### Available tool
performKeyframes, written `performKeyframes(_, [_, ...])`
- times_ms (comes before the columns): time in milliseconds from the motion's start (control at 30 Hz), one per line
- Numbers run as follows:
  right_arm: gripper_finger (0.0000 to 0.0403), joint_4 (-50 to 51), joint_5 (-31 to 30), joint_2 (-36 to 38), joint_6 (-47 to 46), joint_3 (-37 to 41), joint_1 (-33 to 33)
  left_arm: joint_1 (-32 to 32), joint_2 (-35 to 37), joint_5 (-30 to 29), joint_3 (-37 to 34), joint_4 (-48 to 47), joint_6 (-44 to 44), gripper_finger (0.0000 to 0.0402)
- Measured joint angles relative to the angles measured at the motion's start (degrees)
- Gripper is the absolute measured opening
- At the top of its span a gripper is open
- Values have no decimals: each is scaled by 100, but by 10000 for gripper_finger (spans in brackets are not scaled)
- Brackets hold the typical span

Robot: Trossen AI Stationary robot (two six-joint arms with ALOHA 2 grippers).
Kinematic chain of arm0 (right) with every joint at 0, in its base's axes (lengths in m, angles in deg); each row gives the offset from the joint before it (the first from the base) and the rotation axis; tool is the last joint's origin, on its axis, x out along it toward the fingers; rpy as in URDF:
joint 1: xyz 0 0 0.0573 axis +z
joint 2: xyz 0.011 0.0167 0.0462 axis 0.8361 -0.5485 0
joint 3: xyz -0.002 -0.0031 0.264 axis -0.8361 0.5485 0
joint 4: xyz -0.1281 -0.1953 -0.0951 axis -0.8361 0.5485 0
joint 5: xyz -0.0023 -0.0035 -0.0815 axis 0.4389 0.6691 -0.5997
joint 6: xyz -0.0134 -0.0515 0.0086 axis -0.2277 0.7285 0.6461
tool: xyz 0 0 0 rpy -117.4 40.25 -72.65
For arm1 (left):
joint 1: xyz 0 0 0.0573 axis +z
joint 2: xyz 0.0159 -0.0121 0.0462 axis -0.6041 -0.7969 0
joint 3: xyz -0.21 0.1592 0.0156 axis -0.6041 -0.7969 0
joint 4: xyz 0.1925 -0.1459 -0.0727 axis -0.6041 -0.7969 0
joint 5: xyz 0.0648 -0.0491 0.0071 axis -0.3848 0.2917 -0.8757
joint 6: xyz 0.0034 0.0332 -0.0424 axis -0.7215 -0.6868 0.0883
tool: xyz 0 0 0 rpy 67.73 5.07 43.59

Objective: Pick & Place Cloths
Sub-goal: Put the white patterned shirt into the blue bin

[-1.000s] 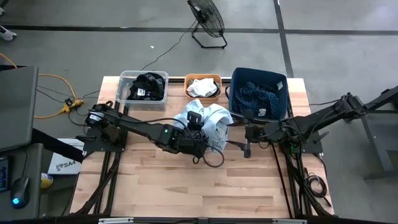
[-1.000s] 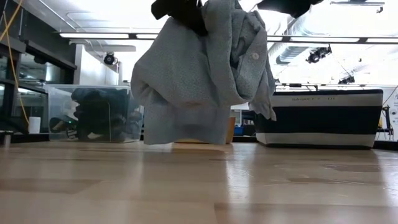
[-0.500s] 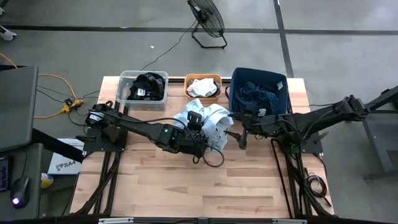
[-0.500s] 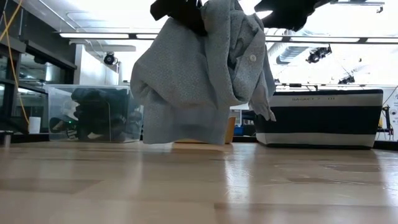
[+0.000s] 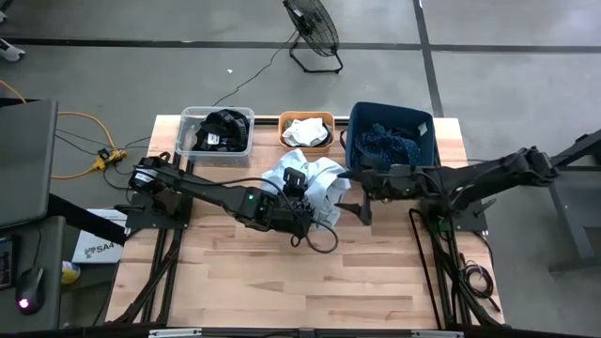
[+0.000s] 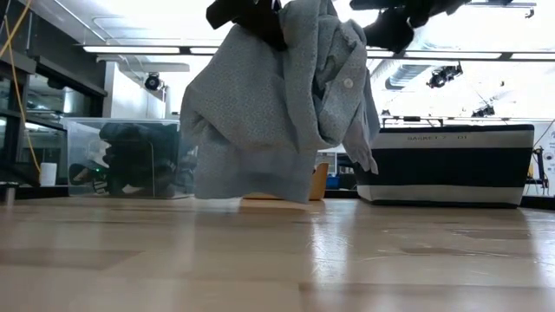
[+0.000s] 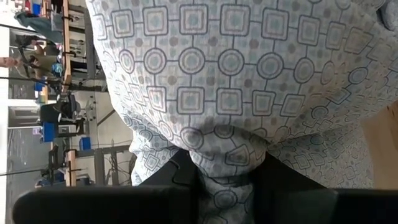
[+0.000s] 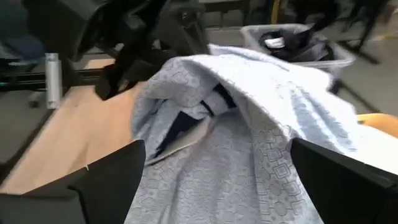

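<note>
The light blue patterned shirt (image 5: 315,183) hung clear of the wooden table (image 5: 282,282), bunched and drooping over its middle, just in front of the orange bin (image 5: 307,118) that held a white cloth (image 5: 305,132). The left gripper (image 7: 224,186) had its fingers pinched tight on a fold of the shirt and held it up from above, while the right gripper (image 8: 214,168) sat right beside the fabric with its fingers spread wide. Behind them a black cloth (image 5: 222,130) lay in the clear bin (image 5: 188,122) and a navy dotted cloth (image 5: 387,145) in the dark blue bin (image 5: 427,160).
</note>
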Motion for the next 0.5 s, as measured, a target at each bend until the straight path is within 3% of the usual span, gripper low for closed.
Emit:
performKeyframes(300, [399, -702, 895, -868, -47, -7, -116, 60, 0, -296, 2, 137, -137, 69])
performKeyframes(500, [399, -1694, 484, -1602, 2, -1, 247, 153, 2, -314, 2, 408, -85, 69])
